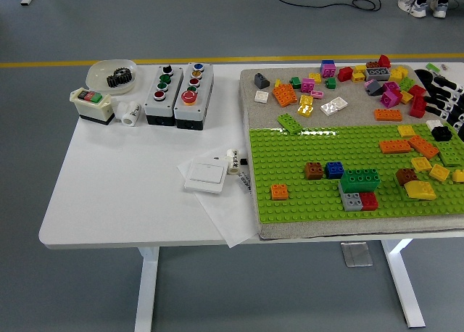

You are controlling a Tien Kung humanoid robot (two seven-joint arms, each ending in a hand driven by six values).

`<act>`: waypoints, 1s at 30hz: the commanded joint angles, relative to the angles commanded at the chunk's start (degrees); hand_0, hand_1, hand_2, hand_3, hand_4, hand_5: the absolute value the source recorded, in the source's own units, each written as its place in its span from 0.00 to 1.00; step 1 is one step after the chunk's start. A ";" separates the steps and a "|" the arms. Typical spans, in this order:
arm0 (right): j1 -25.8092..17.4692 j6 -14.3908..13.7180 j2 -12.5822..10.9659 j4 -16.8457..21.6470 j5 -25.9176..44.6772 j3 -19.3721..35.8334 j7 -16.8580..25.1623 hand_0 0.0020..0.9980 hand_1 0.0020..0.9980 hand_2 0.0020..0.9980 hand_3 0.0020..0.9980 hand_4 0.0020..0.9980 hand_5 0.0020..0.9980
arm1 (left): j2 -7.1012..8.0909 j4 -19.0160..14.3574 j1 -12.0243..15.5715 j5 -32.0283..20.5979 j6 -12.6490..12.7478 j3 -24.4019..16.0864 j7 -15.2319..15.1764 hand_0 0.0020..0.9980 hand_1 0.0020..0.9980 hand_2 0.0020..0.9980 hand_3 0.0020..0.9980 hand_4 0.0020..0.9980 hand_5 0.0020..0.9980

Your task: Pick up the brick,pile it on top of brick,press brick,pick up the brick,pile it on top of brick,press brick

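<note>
My right hand [444,93] sits at the frame's right edge, black fingers spread, holding nothing. Loose plastic bricks [390,96] lie just left of it; flat green studded baseplate [312,151] below-left.

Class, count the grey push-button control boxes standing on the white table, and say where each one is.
2. The left button box and the right button box stand side by side at the table's far left part, beside the brick mat. None seems hidden.
</note>
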 joint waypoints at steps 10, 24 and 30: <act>-0.06 -1.69 -0.68 -1.70 0.55 1.41 0.37 0.92 0.85 0.87 0.91 1.00 1.00 | -0.76 0.25 -0.27 -1.95 1.58 1.10 -0.49 0.75 0.74 0.75 0.60 0.67 0.61; -0.14 -1.68 -1.51 -2.41 1.99 1.82 0.73 0.92 0.84 0.88 0.93 1.00 1.00 | -1.24 0.72 -0.04 -6.40 3.23 3.51 -1.70 0.76 0.75 0.75 0.60 0.67 0.61; -0.67 -1.77 -1.75 -2.42 2.39 1.99 0.70 0.92 0.84 0.87 0.93 1.00 1.00 | -1.57 1.02 0.09 -8.80 4.40 4.46 -2.41 0.76 0.75 0.75 0.60 0.66 0.61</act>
